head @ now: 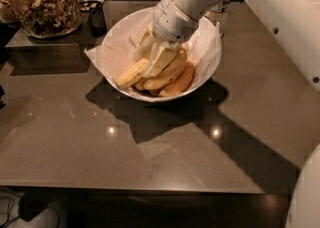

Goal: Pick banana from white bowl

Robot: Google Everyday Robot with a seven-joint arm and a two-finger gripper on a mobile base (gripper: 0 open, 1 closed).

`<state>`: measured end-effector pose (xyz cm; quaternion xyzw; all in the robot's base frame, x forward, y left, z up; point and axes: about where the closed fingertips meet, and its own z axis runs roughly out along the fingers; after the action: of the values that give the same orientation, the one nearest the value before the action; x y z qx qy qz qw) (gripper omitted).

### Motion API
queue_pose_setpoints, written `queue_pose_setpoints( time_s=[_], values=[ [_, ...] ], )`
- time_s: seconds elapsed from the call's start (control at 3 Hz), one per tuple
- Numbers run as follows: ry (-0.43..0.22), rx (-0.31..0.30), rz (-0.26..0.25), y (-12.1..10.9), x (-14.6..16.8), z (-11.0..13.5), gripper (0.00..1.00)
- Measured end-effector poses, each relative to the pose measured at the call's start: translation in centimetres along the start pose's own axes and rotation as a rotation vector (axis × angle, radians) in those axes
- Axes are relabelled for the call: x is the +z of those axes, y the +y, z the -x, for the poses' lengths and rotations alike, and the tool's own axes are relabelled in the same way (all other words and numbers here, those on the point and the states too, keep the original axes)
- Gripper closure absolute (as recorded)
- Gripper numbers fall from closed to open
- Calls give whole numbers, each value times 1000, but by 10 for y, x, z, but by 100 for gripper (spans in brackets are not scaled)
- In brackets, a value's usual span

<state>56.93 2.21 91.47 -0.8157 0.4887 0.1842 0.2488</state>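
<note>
Brown glossy counter [100, 152] carries the white bowl [150, 96], paper-lined, with the bananas [131, 74] heaped in its 6 o'clock half. Angled in from 1 o'clock, the pincer [154, 60] sits low among them, touching the fruit and closing on it. Farther off, at 10 o'clock from the bowl, stands a glass jar [45, 3] of nuts.

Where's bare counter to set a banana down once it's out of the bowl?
The counter in front of the white bowl is bare across its width; right of the bowl, under the arm. Back left is crowded: nut jar, dark cup. The gripper sits in the bowl.
</note>
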Motion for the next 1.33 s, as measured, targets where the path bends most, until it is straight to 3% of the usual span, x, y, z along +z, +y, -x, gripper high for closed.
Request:
queue_pose_setpoints(
  time_s=[0.33,0.67,1.0,1.33],
  values=[
    [12,8,-41,9,-11,1,100],
    [-23,-12,-128,19,-37,17,100],
    [-40,-20,-224,45,-69,41,100],
    [-39,28,-320,85,-93,67,100]
  ],
)
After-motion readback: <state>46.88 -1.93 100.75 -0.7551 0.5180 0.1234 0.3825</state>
